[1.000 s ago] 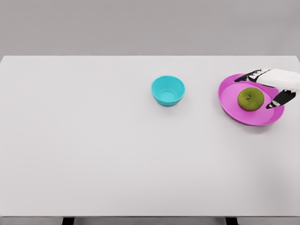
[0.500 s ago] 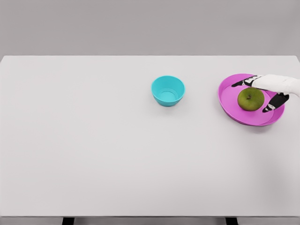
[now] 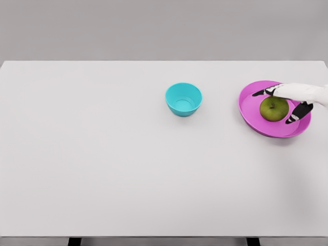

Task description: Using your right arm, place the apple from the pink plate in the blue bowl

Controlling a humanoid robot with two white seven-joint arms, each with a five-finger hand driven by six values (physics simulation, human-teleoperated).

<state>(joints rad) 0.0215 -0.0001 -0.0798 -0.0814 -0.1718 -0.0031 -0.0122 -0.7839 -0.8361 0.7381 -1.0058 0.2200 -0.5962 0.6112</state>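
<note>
Apple [image 3: 274, 108] on pink plate [image 3: 251, 114], right of blue bowl [image 3: 183, 99]; right hand [image 3: 292, 98] fingers spread around apple, not clamped.

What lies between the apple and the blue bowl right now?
Head view: only the pink plate's near rim, then bare white table. Nothing blocks the way from the apple to the blue bowl.

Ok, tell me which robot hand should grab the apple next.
Right. The right robot hand is already at the apple on the pink plate, its fingers on both sides of it. The left arm is out of view.
</note>
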